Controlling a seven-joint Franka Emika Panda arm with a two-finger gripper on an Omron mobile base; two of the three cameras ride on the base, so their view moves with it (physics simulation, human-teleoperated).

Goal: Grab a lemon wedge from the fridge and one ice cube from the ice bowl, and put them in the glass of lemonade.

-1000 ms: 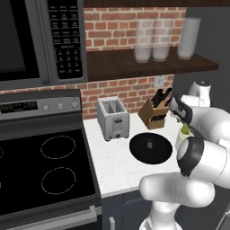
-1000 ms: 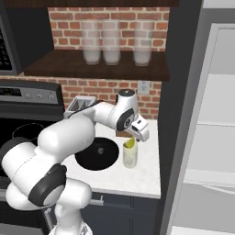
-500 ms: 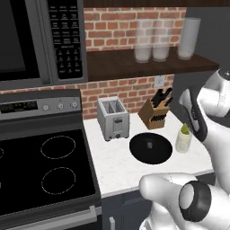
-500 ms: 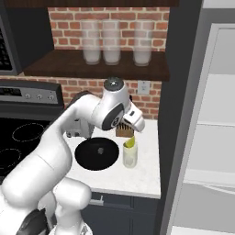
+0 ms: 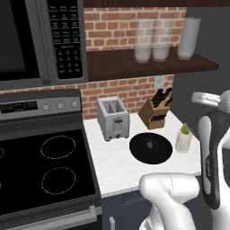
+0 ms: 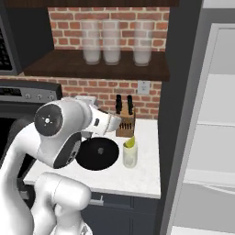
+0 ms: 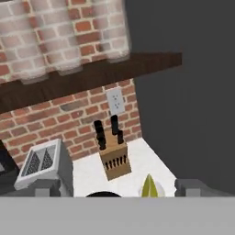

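The jaws stand wide and empty above the counter [image 6: 137, 176]. Just below them the lemon wedge [image 7: 149, 187] sits in the glass of lemonade [image 6: 130, 155], with the ice bowl [image 6: 97, 154] beside it and the knife block [image 7: 113, 158] beyond.

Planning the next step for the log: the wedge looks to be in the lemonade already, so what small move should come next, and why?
Probably swing the open gripper over the ice bowl. The lemon wedge already sits in the glass, the jaws hold nothing, and the bowl lies right beside the glass. Whether ice lies in it is too small to tell.
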